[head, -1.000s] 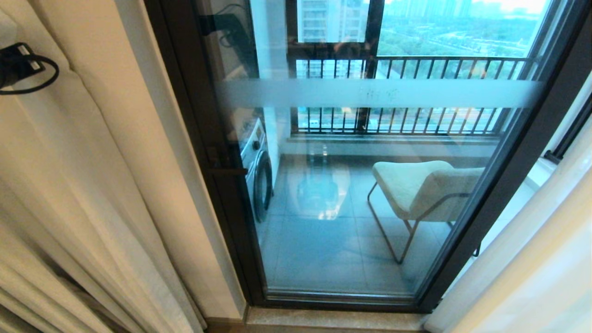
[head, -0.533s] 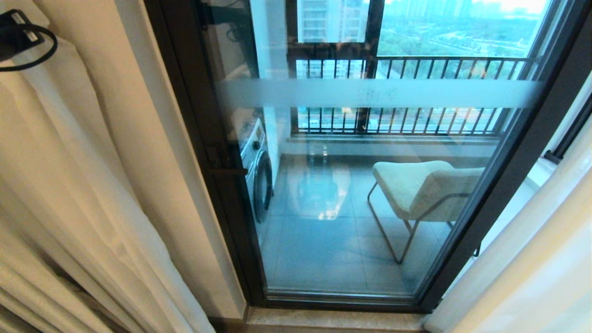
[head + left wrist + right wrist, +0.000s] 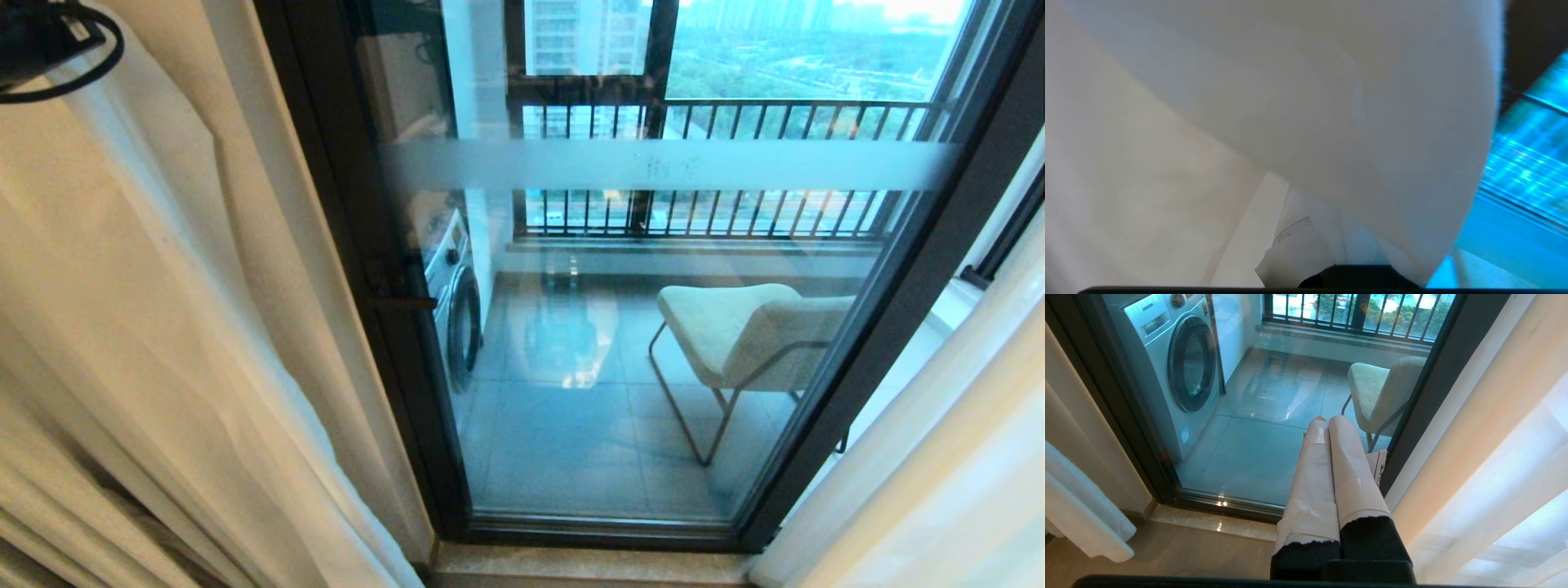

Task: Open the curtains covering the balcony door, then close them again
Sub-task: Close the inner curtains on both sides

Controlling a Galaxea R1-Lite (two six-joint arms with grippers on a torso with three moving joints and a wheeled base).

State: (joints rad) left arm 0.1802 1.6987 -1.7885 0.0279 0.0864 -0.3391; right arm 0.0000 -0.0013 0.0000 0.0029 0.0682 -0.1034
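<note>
The main risk, as I judge it, is that the thick cream-beige pleated curtains (image 3: 155, 327) slip out of the left claw (image 3: 1355, 273), because the cloth is heavy, smooth and much wider than the arm; a pull on one fold only may drag a small part while the rest hangs at the left of the balcony door (image 3: 653, 327), a tall clear-glass panel in a dark metal frame with a frosted band. A second risk is that the cloth catches on the dark cable loop (image 3: 61, 57) of the left arm, high at the left of the door. In the left wrist view the fabric lies over the claw and hides the tips; the jaws are closed, seemingly with cloth pressed between them, though I cannot confirm the hold. The glass is uncovered now, with curtains at both sides of the door. The right claw (image 3: 1331, 428), wrapped in pale tape, is closed and empty, low before the door's bottom rail.
</note>
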